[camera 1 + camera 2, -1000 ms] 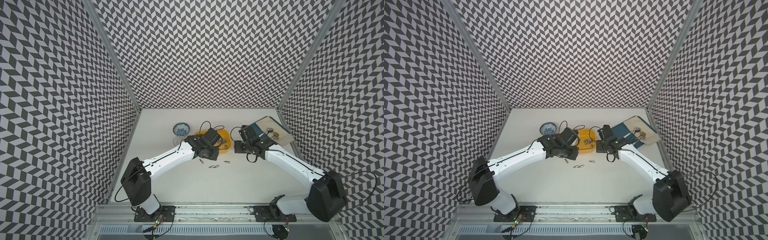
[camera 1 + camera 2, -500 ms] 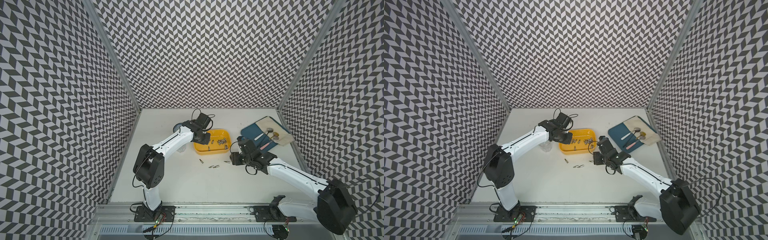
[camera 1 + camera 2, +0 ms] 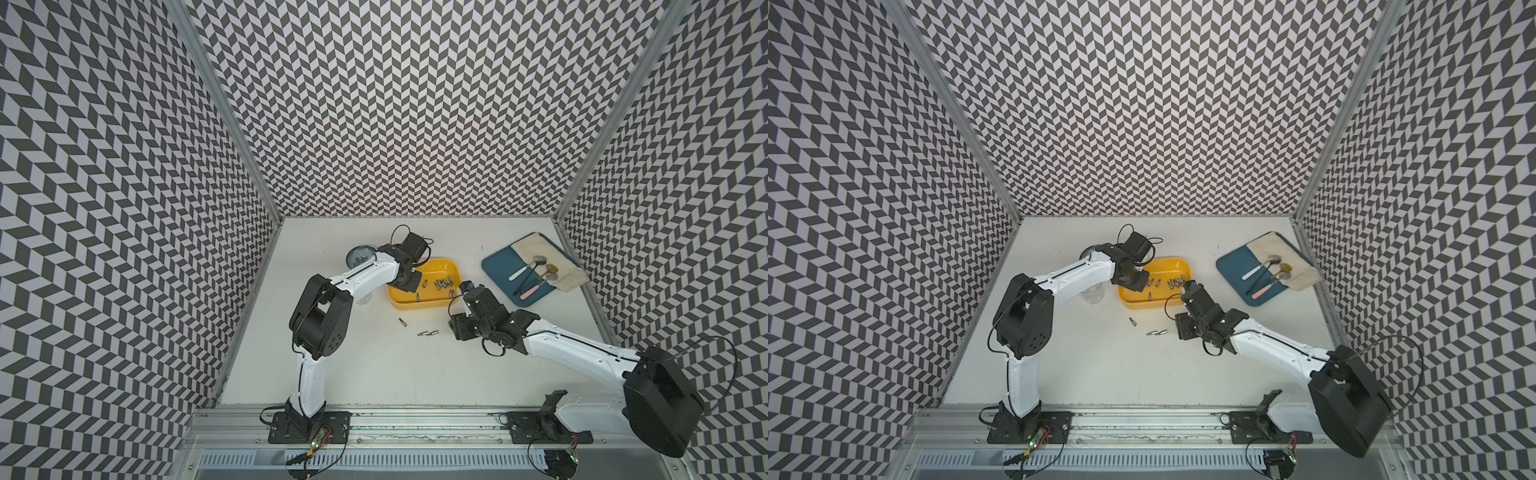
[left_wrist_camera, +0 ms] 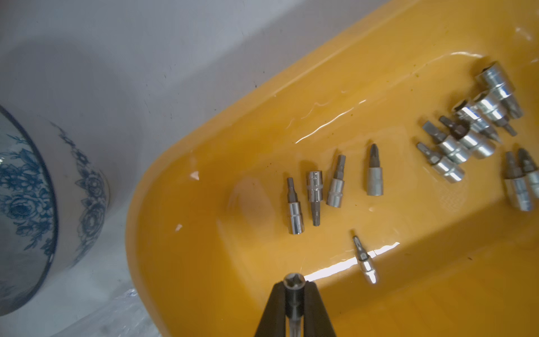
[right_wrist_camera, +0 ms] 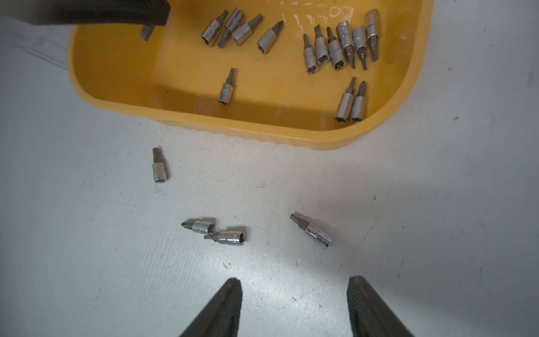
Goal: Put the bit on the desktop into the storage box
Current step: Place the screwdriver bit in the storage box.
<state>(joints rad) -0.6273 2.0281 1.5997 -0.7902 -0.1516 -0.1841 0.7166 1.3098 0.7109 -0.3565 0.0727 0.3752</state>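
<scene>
left gripper pinches a socket bit over the yellow storage box, likely for dropping; right gripper gapes above a loose bit.

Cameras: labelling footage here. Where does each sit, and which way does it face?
Top views: overhead pair, looking down on table; left arm and right arm show.
Left wrist: over box, looking in; left tool shut on a bit.
Right wrist: above table, facing loose bits; open right tool shows.
Shared: all show the box.
</scene>
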